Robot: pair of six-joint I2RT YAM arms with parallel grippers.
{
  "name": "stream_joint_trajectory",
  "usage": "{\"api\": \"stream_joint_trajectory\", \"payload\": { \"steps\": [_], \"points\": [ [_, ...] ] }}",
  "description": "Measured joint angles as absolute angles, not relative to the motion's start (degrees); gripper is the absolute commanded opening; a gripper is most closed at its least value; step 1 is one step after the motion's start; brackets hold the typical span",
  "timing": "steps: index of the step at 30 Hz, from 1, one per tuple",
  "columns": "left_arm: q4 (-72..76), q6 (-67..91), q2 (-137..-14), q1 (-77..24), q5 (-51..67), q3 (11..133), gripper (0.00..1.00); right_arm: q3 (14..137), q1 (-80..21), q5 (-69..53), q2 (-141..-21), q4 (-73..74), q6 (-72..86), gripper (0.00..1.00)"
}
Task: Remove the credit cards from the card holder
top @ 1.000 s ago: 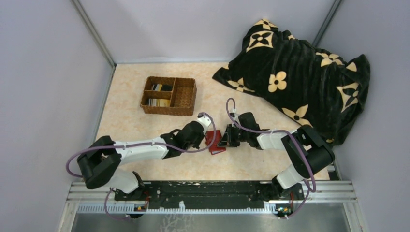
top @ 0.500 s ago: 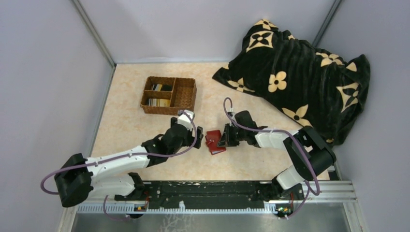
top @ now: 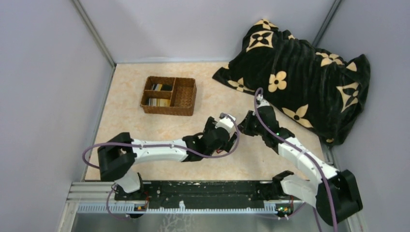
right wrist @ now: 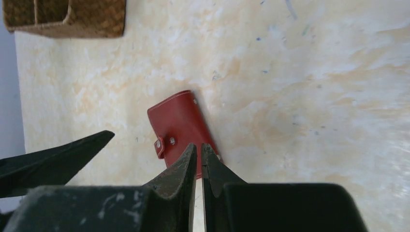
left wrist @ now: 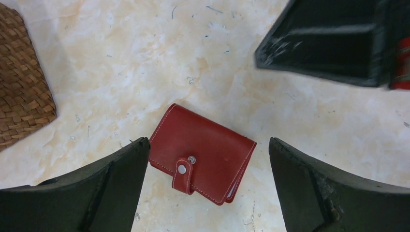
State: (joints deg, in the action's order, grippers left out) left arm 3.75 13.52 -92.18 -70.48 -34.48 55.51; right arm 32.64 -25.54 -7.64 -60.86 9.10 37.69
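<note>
Left gripper (left wrist: 208, 145) hung over the card holder (left wrist: 203, 153) with its jaws spread wide and nothing clamped. In the left wrist view, 1 finger (left wrist: 104, 193) sat just beside the holder's 9 o'clock edge and the other was clear of it at 3 o'clock. I could not tell whether the near finger touched it. The holder lay flat on the table (top: 145, 130), folded shut, red cover up. Its snap tab (left wrist: 183, 171) wrapped over the 6 o'clock edge. 2 metal studs showed, 1 on the tab and 1 on the cover beside it, and I could not tell whether the tab was fastened. Right gripper (right wrist: 198, 147) had its jaws almost together, only a thin slit between the tips, holding nothing. In the right wrist view the tips overlapped the holder's 5 o'clock corner, contact unclear. In the left wrist view that gripper showed as a dark block at 1 o'clock, apart from the holder. From the top camera the 2 wrists met near table centre and the left one hid most of the holder. Wicker basket (top: 186, 96) stood at 10 o'clock from the grippers, well apart. Other thin flat items lay in its 2 left compartments, striped and dark edges showing, and the count was unclear. Its right compartment showed only wicker. Black blanket (top: 300, 72) with cream flowers was heaped at 1 to 2 o'clock, against the back right corner.
</note>
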Motion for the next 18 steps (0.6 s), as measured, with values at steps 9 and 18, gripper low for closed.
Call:
{"api": "stream_joint_trajectory", "payload": {
  "steps": [9, 18],
  "points": [
    [-4.56, 24.84, -101.3, -70.63, -39.99, 60.1, 0.79, 29.91, -22.85, -4.73, -55.44, 16.08, 36.62, 0.08],
    [-3.51, 31.33, -98.78, -71.29, -35.48, 58.72, 0.27, 28.47, -21.69, -6.04, -55.51, 16.36, 36.45, 0.0]
  ]
}}
